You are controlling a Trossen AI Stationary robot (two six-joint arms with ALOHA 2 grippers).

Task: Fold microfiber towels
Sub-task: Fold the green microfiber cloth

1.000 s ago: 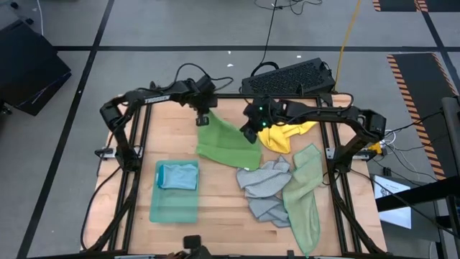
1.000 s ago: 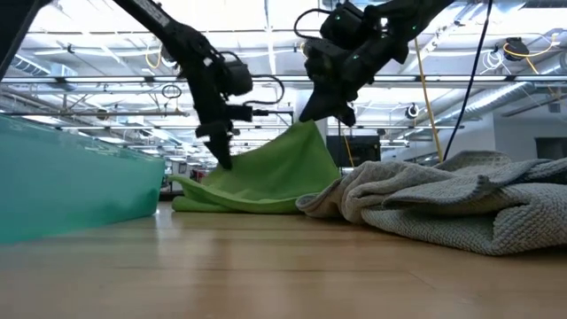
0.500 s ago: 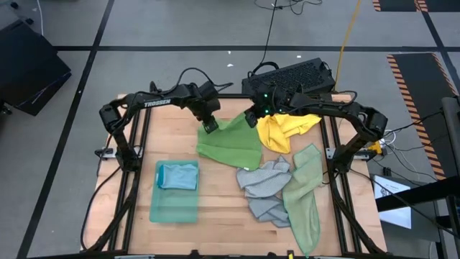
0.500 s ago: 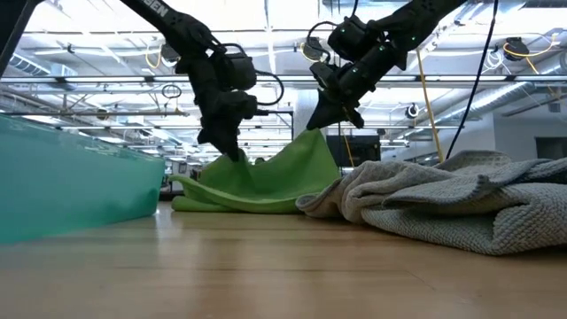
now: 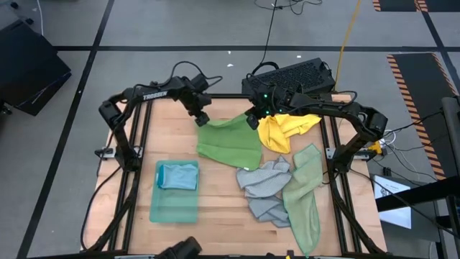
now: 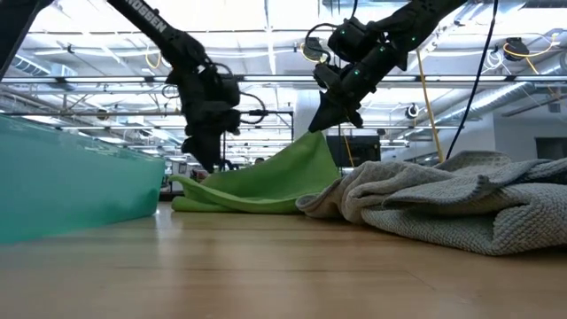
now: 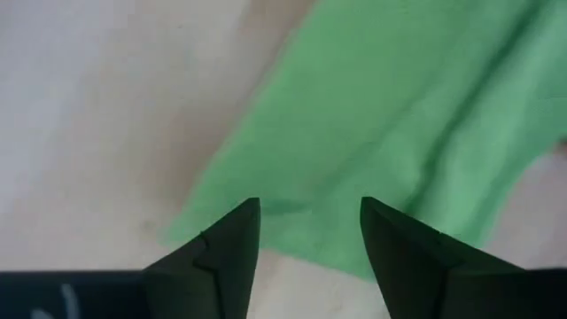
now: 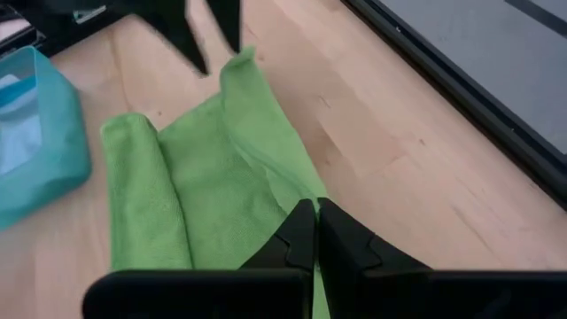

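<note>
1. The bright green towel is lying at the table's far middle, one far corner lifted.
2. The right gripper is pinching that raised corner, fingers pressed together.
3. The left gripper is hovering just beside the towel's other far corner, fingers spread, gripping nothing.
4. The yellow towel, grey towel and sage towel are lying heaped nearby, partly overlapping.
5. The teal bin is holding a light blue towel.

Grey floor, hazard-striped tape; ceiling lights, exposed ducts.
</note>
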